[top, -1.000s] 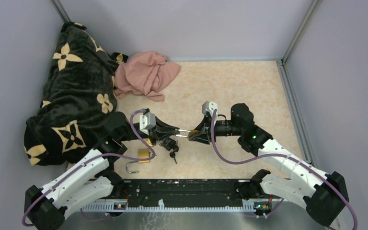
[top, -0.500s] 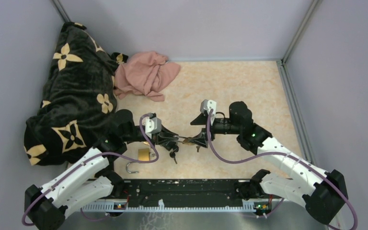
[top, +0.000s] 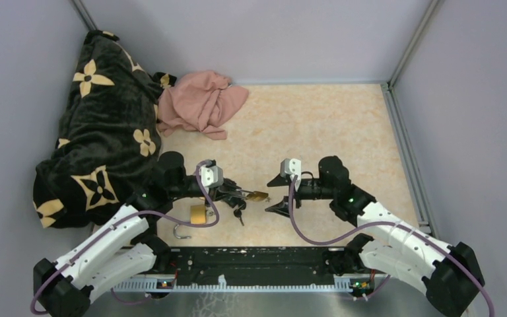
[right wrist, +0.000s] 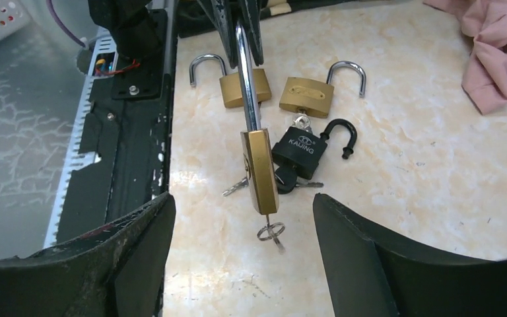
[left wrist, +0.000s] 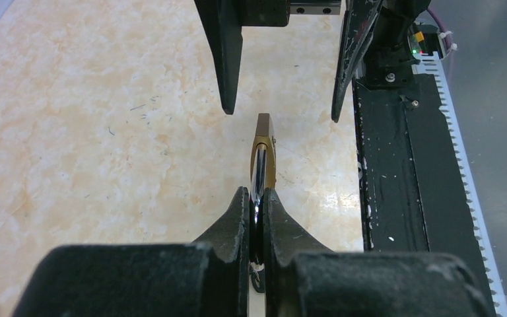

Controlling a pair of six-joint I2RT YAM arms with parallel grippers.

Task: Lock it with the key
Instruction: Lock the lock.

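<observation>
My left gripper [top: 236,193] [left wrist: 257,198] is shut on the steel shackle of a brass padlock [top: 257,196] [left wrist: 263,150] [right wrist: 259,170], holding it out level above the table. A small key [right wrist: 270,231] with a ring sticks out of the lock's bottom end. My right gripper [top: 276,193] [right wrist: 242,221] stands open just past that end, its fingers [left wrist: 228,59] on either side and apart from the lock, touching nothing.
Under the held lock lie two open brass padlocks [right wrist: 244,87] [right wrist: 307,96], a black padlock [right wrist: 300,150] and loose keys [right wrist: 292,182]. A black floral blanket [top: 99,125] and pink cloth [top: 201,102] fill the back left. The black base rail [top: 257,261] runs along the near edge.
My right gripper has opened, let go of the padlock's end and moved down slightly. The left gripper kept its hold on the shackle and moved slightly down.
</observation>
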